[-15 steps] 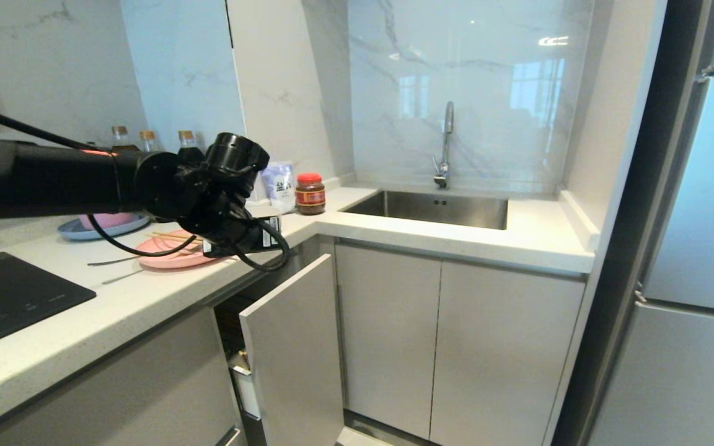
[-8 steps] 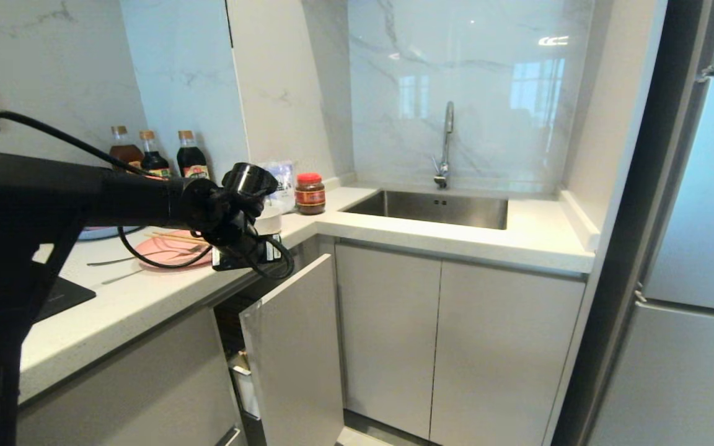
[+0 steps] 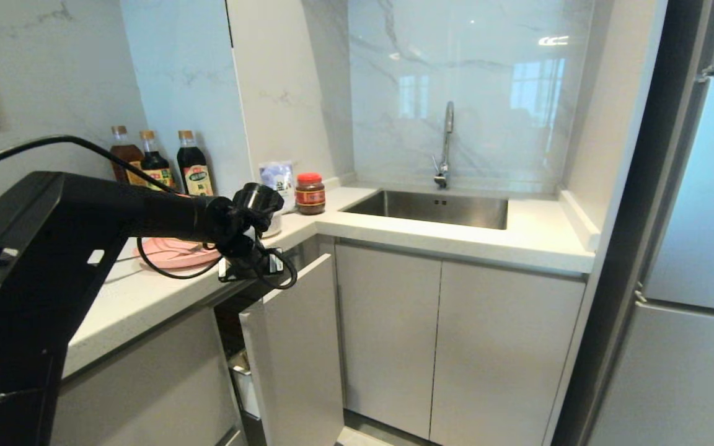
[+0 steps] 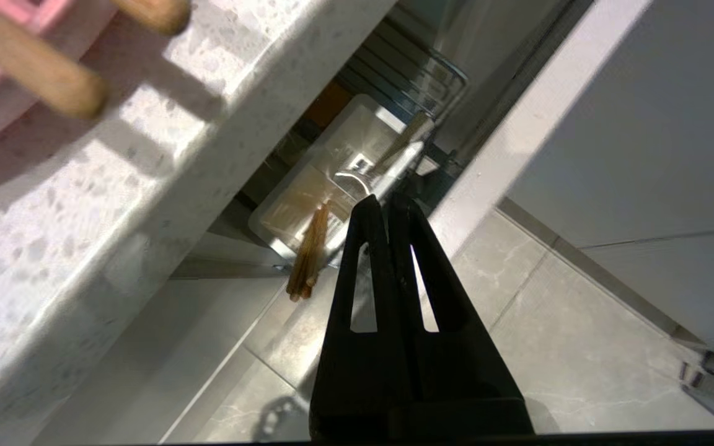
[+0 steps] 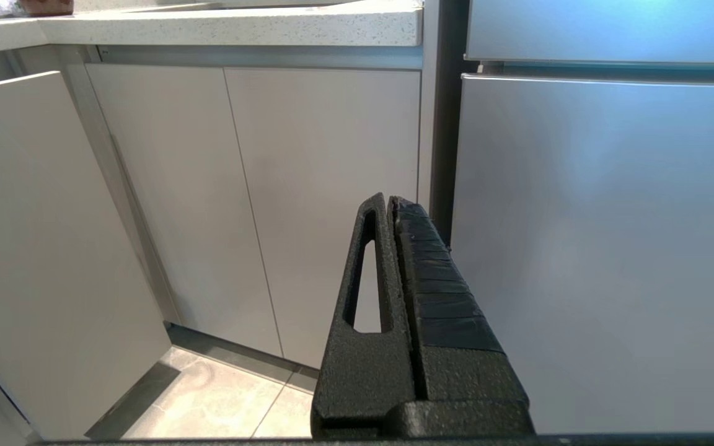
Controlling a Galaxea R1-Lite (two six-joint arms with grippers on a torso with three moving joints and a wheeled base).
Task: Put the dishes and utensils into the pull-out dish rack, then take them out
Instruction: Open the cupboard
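The left gripper (image 4: 382,201) is being held pressed shut and empty just past the front edge of the countertop (image 3: 394,232), above the gap where the pull-out dish rack (image 4: 422,68) is standing partly drawn out behind its white panel front (image 3: 295,347). The pink plate (image 3: 174,253) is lying on the countertop near that front edge, with the wooden chopsticks (image 4: 28,68) resting across it and overhanging its rim. The bowl and fork cannot be made out. Down in the rack, a white utensil cup (image 4: 326,179) is already carrying a bundle of brown sticks (image 4: 308,257). Loading is judged to be only beginning, with the rack being approached for pulling further out. For the next move, the jaws are likely needing to be opened and the panel's top edge hooked or gripped. The right gripper (image 5: 389,201) is being kept closed on nothing, low beside the cabinet fronts (image 5: 320,186).
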